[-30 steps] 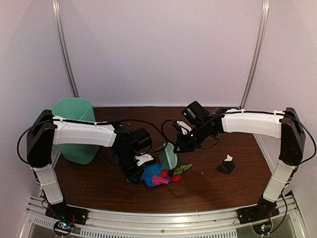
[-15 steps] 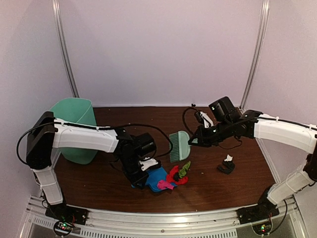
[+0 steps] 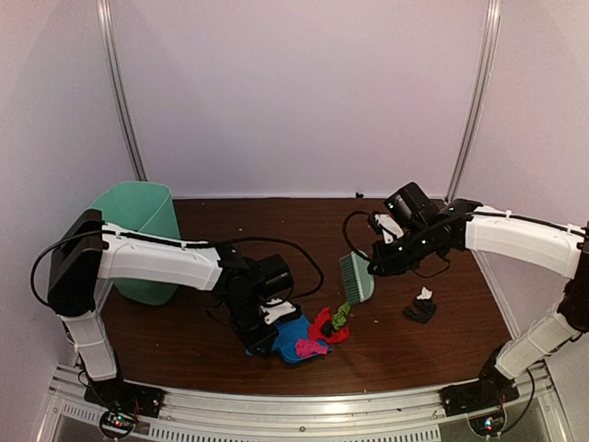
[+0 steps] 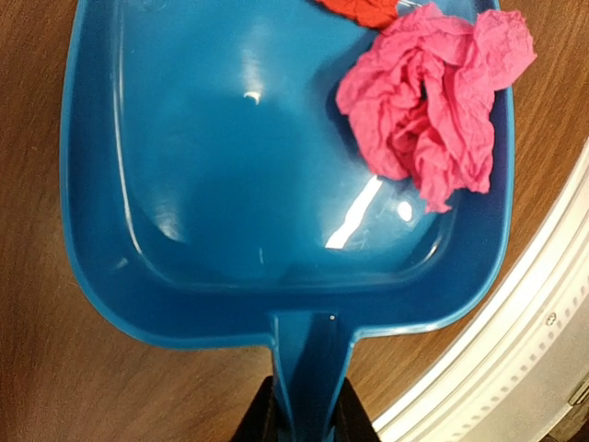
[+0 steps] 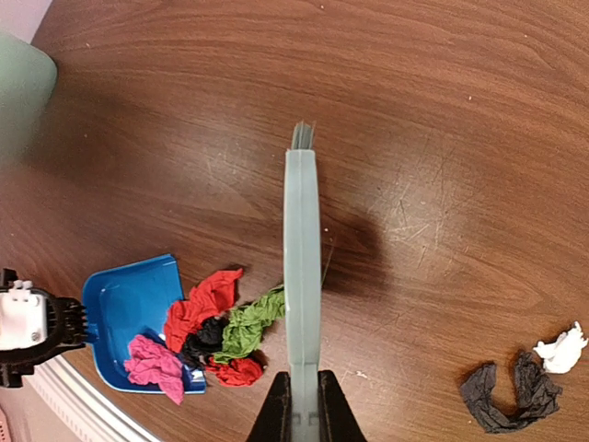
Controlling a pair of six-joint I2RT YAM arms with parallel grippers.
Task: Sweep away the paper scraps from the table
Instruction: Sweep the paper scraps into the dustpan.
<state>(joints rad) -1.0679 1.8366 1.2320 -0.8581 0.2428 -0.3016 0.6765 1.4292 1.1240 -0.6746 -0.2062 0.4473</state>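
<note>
Blue plastic dustpan (image 4: 230,184) lies flat on the table (image 3: 414,354) near the front edge, its handle pinched by our left gripper (image 4: 302,419). Of the paper scraps (image 3: 329,324), one pink scrap (image 4: 433,101) is already inside at the lip. A red scrap (image 5: 201,302), a green scrap (image 5: 250,324) & a small black bit (image 5: 196,348) bunch at the pan's mouth. Our right gripper (image 5: 300,405) is pressed tight on the handle of the pale green hand brush (image 5: 301,258), held bristles-down just right of that pile; we can't tell if the bristles touch the wood. Well apart to the right, a black scrap (image 5: 504,394) & a white scrap (image 5: 563,346) lie near each other. A mint-green bin (image 3: 138,239) stands back left.

We read this as mid-sweep, approx. the first pile half in. Next move, in our view: brush down behind the green scrap, short stroke left into the pan w/ the pan held steady, then fetch the far pair.
</note>
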